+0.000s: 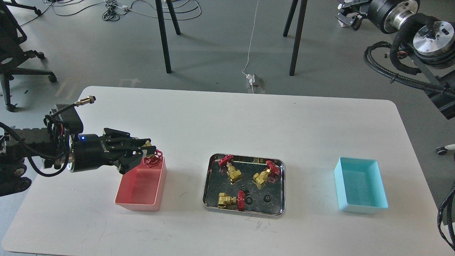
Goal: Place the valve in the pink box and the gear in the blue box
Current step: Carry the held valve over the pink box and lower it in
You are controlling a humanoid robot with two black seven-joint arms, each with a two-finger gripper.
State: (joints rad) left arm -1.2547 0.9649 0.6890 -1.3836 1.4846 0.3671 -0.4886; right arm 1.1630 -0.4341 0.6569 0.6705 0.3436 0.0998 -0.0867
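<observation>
The left end effector (147, 151) is closed on a valve (153, 159), its fingers pinched on the brass body so that the red handwheel sticks out beyond the fingertips. The valve hangs over the far right corner of the pink box (142, 185), above the rim and not yet down inside; the bin looks empty below it.

To the right of the pink box, near the middle of the white surface (227, 117), sits the steel tray (209, 185). It holds three more valves: one at the far left (231, 169), one at the far right (265, 175), and one lying on its side at the near left (231, 200). Three small black gears lie among them, at (243, 188), (249, 201) and (266, 198). Well apart on the right stands the blue box (360, 186), with nothing visible in it.

By my reading, the step in hand is placing the valve. The next move calls for bringing it a little further over the box's middle, lowering it, and parting the fingers so it drops clear of the wall. A gear must then be fetched for the blue box.

The right arm shows as thick joints at the top right corner; its end effector is in view. The gears are too small to make out teeth clearly, and the left fingers partly hide the valve's body.
</observation>
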